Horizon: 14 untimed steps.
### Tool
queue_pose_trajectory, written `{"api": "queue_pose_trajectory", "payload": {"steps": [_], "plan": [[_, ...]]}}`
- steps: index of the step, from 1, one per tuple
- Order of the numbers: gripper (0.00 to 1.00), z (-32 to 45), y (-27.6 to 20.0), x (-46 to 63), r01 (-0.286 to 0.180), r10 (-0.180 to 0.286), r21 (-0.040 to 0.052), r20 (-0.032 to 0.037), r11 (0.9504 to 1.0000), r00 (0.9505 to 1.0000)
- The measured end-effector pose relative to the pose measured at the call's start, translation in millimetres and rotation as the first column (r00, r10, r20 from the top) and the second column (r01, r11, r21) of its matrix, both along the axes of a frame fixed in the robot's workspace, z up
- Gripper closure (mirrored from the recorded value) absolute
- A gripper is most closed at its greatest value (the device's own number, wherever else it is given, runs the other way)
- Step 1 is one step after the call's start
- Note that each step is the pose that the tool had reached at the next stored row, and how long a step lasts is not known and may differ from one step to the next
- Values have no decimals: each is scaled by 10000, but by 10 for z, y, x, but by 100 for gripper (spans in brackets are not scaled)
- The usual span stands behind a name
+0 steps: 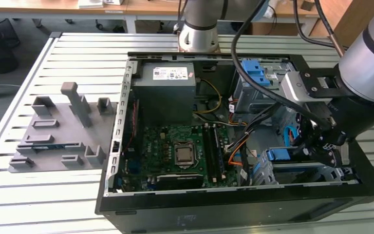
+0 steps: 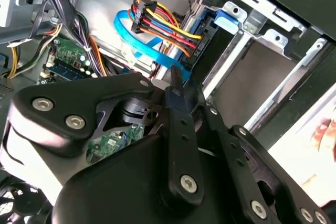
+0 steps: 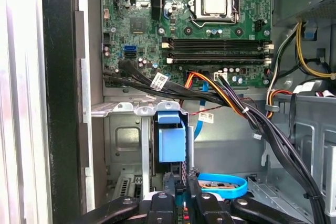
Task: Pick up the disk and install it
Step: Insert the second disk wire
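Disk [image 3: 171, 142], blue-bracketed, stands edgewise in the cage beside the gripper [image 3: 181, 190]; fingers part open.

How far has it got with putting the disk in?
Nearly there, it seems. The disk already stands in the drive cage inside the open computer case, no longer on the table. The gripper sits right at its edge. Whether it is fully seated cannot be told.

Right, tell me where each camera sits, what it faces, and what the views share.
Exterior view: off the arm, above, facing the open computer case; arm and gripper show.
First wrist view: on the wrist, facing the motherboard; gripper shows.
Second wrist view: on the wrist, facing the drive cage; gripper shows.
Shared: gripper, blue latch.
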<state>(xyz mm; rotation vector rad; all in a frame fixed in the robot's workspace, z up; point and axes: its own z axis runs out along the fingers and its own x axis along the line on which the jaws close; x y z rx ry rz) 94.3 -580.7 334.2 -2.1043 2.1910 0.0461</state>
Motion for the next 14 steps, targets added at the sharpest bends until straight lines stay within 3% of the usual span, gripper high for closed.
{"api": "queue_pose_trajectory", "payload": {"steps": [9, 14], "plan": [[76, 133, 0, 0, 0, 0, 0, -44, 10000, 10000], [78, 144, 0, 0, 0, 0, 1, -72, 10000, 10000]]}}
